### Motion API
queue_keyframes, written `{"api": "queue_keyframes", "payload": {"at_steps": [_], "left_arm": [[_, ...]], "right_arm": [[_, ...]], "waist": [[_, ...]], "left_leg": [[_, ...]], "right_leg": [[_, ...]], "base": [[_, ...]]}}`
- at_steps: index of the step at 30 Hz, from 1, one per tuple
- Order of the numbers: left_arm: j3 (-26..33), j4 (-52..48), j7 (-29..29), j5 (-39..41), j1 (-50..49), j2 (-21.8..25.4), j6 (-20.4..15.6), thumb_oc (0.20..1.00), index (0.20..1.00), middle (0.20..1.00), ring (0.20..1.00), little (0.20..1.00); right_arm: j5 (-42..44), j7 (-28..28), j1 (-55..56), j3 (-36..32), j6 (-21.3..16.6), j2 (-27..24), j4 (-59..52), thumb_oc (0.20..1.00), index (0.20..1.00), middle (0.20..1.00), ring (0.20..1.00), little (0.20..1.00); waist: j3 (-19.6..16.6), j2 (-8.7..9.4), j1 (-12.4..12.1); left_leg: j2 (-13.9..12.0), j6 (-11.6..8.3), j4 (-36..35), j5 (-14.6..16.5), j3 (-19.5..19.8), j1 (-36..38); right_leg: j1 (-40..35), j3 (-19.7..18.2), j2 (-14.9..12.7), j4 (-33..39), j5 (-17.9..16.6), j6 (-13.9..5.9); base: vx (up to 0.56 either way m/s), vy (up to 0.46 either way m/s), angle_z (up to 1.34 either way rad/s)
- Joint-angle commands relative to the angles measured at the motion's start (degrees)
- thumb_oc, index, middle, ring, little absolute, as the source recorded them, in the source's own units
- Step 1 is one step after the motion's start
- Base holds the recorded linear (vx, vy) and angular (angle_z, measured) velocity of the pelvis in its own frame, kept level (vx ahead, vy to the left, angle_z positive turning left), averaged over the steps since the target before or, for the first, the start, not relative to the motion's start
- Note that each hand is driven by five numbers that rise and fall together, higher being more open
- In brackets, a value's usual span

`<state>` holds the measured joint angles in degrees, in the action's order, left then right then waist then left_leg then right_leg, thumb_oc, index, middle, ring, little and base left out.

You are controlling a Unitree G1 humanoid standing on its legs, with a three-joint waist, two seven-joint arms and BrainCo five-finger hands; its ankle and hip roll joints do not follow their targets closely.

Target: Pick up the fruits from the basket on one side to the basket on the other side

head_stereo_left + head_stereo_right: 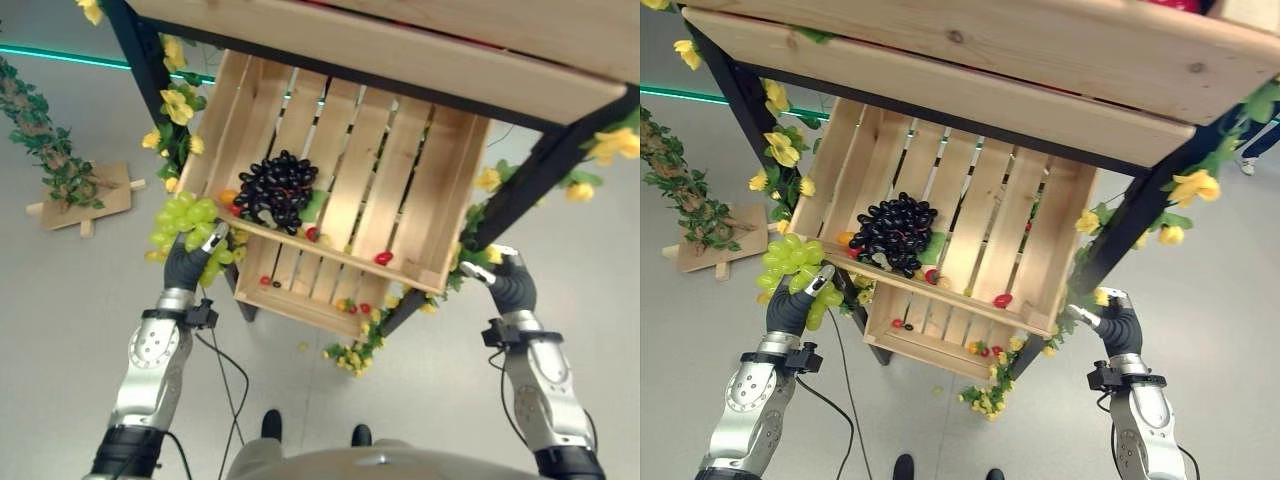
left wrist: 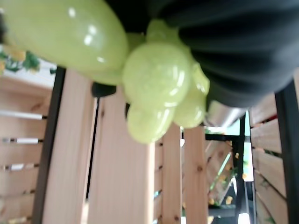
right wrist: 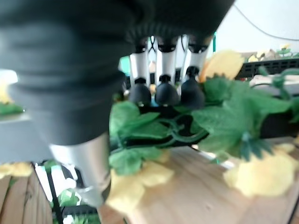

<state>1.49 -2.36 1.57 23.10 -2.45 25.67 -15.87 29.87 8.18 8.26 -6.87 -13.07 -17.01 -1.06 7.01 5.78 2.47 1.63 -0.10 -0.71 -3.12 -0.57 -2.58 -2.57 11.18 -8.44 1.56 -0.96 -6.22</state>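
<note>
left hand (image 1: 190, 262) clamped on one green grape bunch (image 1: 185, 220) left of crate (image 1: 420, 180) holding one dark bunch (image 1: 277, 190); right hand (image 1: 1118, 322), fingers straight in wrist view, among flowers (image 3: 261, 175).

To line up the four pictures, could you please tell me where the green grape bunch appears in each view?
Left eye view: green grape bunch in the left hand, left of the wooden crate.
Right eye view: the bunch, again left of the crate.
Left wrist view: top centre.
Right wrist view: not in it.
Shared landmark: the wooden rack with yellow flowers.
</note>
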Motion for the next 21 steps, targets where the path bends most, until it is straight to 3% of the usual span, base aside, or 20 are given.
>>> {"api": "queue_keyframes", "payload": {"at_steps": [1, 15, 21], "left_arm": [[0.61, -3.92, -1.29, -4.02, 8.37, 1.13, -4.22, 0.200, 0.200, 0.200, 0.200, 0.200], [-3.72, -6.09, -1.92, -5.59, 14.60, 0.73, -2.75, 0.200, 0.200, 0.200, 0.200, 0.200], [-3.29, -14.55, 0.24, -3.52, 12.58, -0.01, -2.37, 0.200, 0.200, 0.200, 0.200, 0.200]], "right_arm": [[-1.88, 1.71, -3.43, 3.26, -1.23, -1.47, -1.77, 1.000, 1.000, 1.000, 1.000, 1.000], [-2.81, 0.63, -2.68, 3.65, -0.49, -2.05, 0.18, 1.000, 1.000, 1.000, 1.000, 1.000], [-3.19, -0.12, -2.55, 2.55, -0.71, -2.06, 0.52, 1.000, 1.000, 1.000, 1.000, 1.000]], "waist": [[-4.05, -2.06, 0.60], [-5.57, -2.40, 2.22], [-5.55, -2.46, 1.93]], "left_leg": [[-2.96, -2.11, 1.58, 5.88, -0.35, 2.87], [-3.06, -2.03, 0.50, 6.35, -0.99, 5.44], [-2.86, -1.95, 0.65, 6.28, -0.49, 4.96]], "right_leg": [[-0.53, -0.43, 1.79, -3.55, 4.54, -1.65], [-2.44, -0.73, 2.03, -1.52, 4.26, -1.80], [-2.42, -0.33, 2.02, -1.08, 3.98, -1.71]], "base": [[0.08, 0.008, -0.07], [0.01, 0.000, 0.01], [-0.01, -0.003, 0.00]]}}
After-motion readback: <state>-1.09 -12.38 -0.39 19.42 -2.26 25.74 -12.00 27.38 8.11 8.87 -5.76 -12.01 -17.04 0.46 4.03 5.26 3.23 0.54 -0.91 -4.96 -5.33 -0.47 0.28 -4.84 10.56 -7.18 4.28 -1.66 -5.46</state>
